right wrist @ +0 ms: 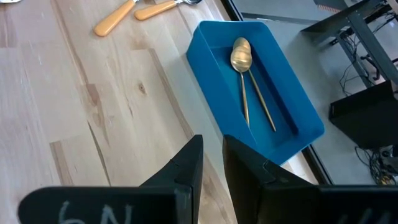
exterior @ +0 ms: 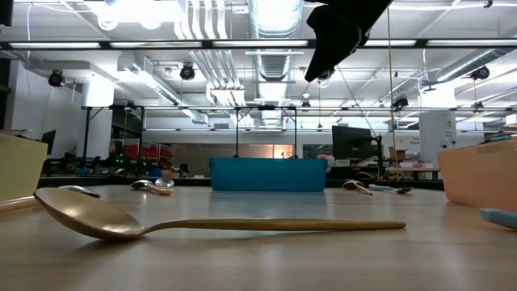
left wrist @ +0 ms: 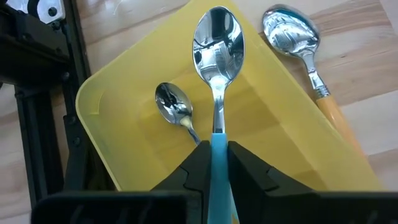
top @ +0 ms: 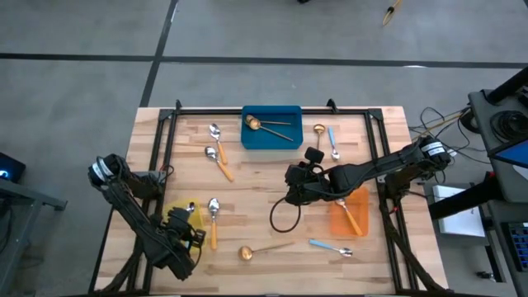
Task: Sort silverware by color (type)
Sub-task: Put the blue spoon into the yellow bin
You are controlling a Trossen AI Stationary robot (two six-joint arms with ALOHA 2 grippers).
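Spoons (top: 216, 161) scattered over slatted wooden table (top: 264, 210)

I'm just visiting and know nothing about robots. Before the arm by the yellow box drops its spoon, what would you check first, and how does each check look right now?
1. Left gripper grips the blue-handled spoon by its handle: ok.
2. Spoon's bowl hangs over the yellow bin, not the table: ok.
3. Right colour group: another spoon already lies in that bin, and what shows of its handle looks blue: ok, though mostly hidden.
4. The orange-handled spoon lies outside the bin, beside it, out of the drop path: ok.
5. Right gripper is far off, above bare wood near the blue bin, holding nothing: ok.
6. How high the spoon hangs above the bin floor: cannot tell.
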